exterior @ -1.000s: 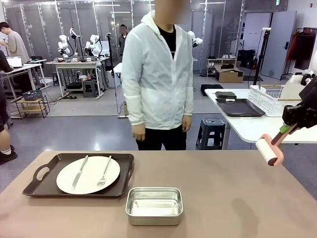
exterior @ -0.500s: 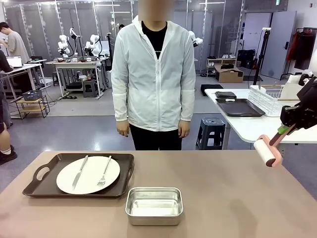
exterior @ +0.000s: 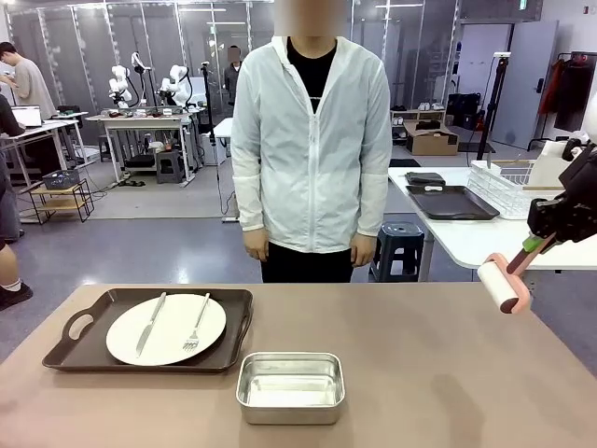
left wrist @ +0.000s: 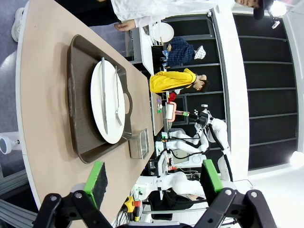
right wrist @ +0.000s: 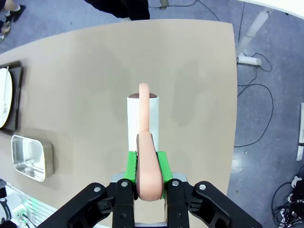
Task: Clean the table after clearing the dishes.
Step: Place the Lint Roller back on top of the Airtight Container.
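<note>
While right hand (right wrist: 146,162) tight on roller (right wrist: 133,118), left hand (left wrist: 154,177) spread; pan (exterior: 290,387), tray (exterior: 86,351), person (exterior: 312,159) nearby.

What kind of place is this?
Probably a robotics lab staged as a dining setup: the right gripper holds a roller at the table, a laptop sits on a workbench behind, and a cardboard box stands farther back.

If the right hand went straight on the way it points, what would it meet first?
Bare table top, probably: the roller in the right hand points down at it, with the pan well aside. Its height is unclear.
</note>
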Controlling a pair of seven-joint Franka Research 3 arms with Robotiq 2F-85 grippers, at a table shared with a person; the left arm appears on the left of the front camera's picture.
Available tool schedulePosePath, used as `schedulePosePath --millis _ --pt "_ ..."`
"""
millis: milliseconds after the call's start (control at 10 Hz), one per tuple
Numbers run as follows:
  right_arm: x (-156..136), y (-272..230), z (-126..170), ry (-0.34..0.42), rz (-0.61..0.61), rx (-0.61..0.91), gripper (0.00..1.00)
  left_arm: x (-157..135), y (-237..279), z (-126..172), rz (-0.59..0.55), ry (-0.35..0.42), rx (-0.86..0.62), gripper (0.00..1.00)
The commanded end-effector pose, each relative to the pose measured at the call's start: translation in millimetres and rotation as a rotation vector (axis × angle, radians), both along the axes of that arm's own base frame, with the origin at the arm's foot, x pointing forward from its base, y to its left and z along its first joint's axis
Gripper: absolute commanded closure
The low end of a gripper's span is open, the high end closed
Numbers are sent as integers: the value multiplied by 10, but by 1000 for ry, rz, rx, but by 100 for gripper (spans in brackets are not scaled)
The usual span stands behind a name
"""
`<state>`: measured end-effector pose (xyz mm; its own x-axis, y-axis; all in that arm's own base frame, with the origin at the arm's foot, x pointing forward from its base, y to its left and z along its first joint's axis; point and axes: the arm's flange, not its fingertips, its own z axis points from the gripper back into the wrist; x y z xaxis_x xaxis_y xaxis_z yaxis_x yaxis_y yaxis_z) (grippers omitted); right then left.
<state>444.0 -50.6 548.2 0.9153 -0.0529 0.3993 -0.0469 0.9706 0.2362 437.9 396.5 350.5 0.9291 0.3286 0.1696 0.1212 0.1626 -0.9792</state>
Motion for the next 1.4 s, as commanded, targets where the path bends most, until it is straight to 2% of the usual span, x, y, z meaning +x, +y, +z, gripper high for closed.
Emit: schedulePosePath --millis 0,600,800,1000,1300 --pt "14 9 24 -4 6 -11 79 -17 15 15 4 -5 4 0" --pt "0 2 0 0 0 0 79 -17 15 15 4 -5 4 0" --pt "-50 380 420 -120 162 -114 79 -17 15 15 4 -5 4 0" --pt "-88 998 778 -208 392 -195 79 -17 15 15 4 -5 4 0" --pt "-116 2158 969 -263 759 -283 79 -17 15 15 4 -5 4 0"
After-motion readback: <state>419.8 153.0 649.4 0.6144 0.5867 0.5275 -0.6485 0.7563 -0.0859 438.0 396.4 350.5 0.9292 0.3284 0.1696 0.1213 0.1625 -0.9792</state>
